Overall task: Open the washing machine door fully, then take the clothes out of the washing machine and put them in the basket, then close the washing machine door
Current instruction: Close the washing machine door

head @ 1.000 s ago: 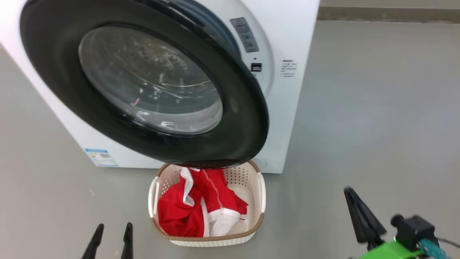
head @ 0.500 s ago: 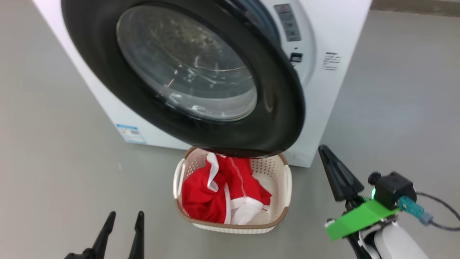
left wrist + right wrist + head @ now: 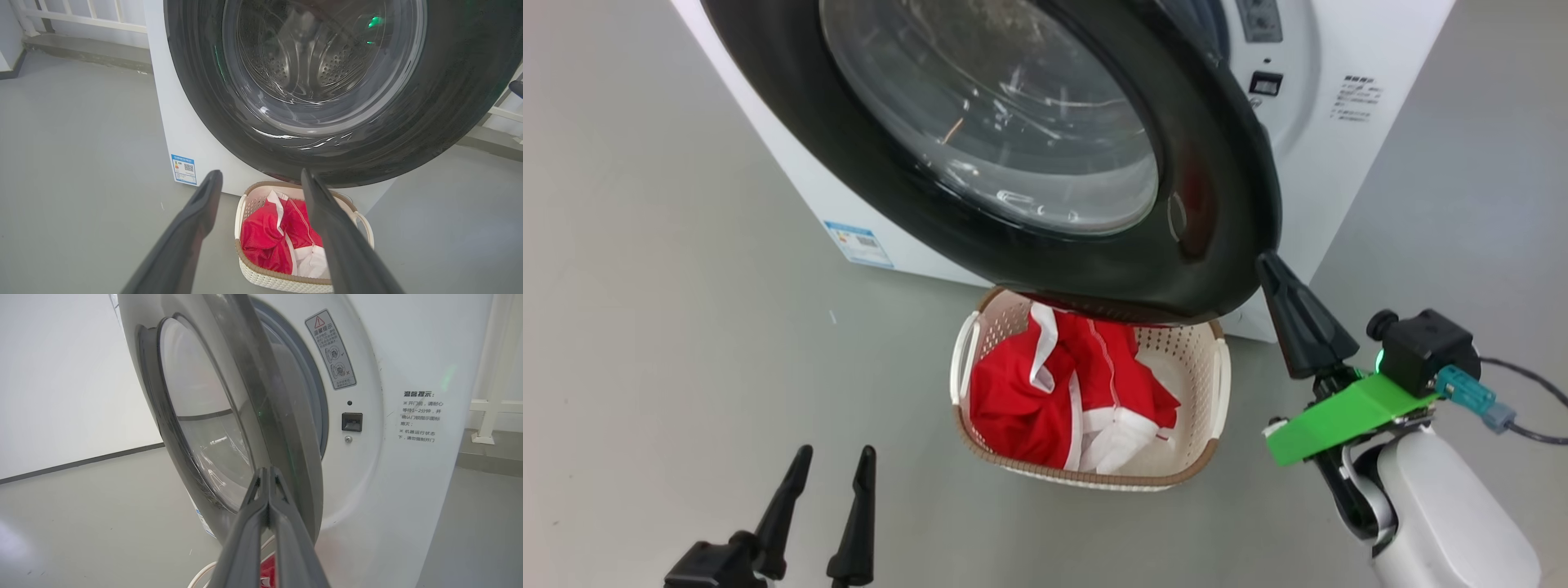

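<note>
Right gripper [image 3: 1269,269]: fingers pressed flat together, nothing between them. Tips are up against the free edge of the washing machine door [image 3: 1209,163], low on its rim; actual contact, can't tell. Right wrist view: the closed fingers [image 3: 255,510] end on the door's edge line. The door stands ajar, with a gap to the washing machine [image 3: 408,477] front just behind it. Latch slot [image 3: 352,422] is beyond the tips and to their right. Green bracket [image 3: 1339,412] sits right behind the fingers on that wrist.

Left gripper [image 3: 836,457]: spread wide, empty, above the floor [image 3: 670,286], well apart from the door. Ahead of it, between the two grippers, the basket [image 3: 1218,384] sits on the floor under the door's lower rim. The clothes [image 3: 1021,400] are piled inside, red with white trim. Left wrist view: basket shows between the open fingers, drum [image 3: 286,69] visible through the door glass.
</note>
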You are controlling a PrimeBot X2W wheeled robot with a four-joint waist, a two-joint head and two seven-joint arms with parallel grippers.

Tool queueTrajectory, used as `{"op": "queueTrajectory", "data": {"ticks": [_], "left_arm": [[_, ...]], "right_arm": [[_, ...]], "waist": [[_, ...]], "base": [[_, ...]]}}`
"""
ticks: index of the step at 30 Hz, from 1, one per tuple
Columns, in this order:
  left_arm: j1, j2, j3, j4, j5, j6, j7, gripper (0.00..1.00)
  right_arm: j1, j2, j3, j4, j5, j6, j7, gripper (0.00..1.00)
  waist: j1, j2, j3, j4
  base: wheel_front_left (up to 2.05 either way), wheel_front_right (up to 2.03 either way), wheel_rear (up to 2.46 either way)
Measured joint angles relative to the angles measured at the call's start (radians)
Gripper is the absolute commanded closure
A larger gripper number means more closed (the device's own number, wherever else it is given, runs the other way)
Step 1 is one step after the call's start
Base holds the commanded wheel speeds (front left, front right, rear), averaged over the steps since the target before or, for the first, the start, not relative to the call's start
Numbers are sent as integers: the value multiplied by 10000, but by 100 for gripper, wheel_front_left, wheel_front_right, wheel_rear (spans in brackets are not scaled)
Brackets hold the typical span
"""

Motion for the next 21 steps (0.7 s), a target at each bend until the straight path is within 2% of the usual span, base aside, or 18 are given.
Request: {"op": "queueTrajectory", "data": {"ticks": [13, 21], "left_arm": [[-439, -33, -284, -113, -104, 0, 0, 0], [-913, -42, -692, -307, -293, 0, 0, 0]], "right_arm": [[-714, -128, -487, 84, 12, 15, 0, 100], [-1651, -366, -1319, 132, 10, 15, -2, 100]], "waist": [[0, 0, 583, 205], [0, 0, 1166, 498]], "base": [[0, 0, 0], [0, 0, 0]]}}
